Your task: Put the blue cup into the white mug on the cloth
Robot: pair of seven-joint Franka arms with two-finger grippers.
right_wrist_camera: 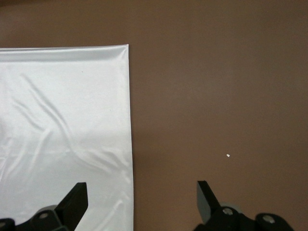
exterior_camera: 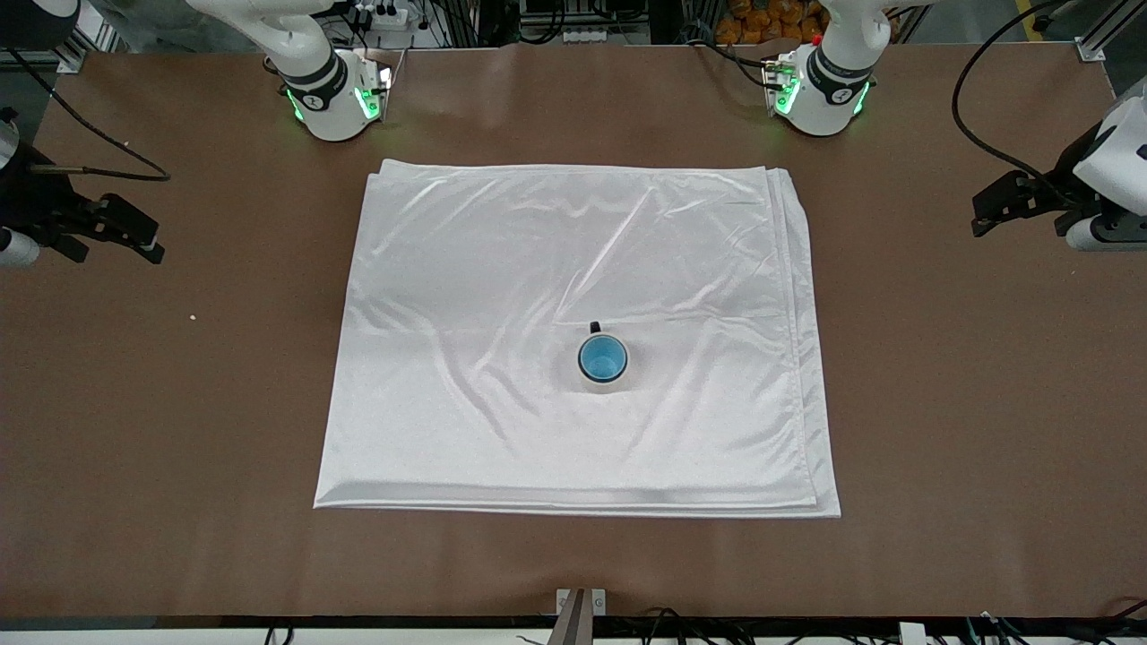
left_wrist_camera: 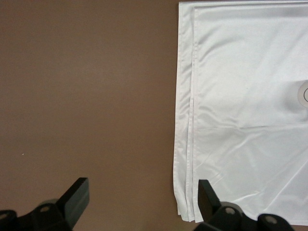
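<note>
Nested upright in the mug, the cup shows only its blue inside, and the pair stands on the cloth near its middle, handle turned toward the bases, so the placing looks done and nothing needs holding. Both arms wait drawn back at the worktop's ends. The left pincer hangs wide open and empty over the cloth's side edge, and the right pincer hangs equally wide and empty over the other side edge.
</note>
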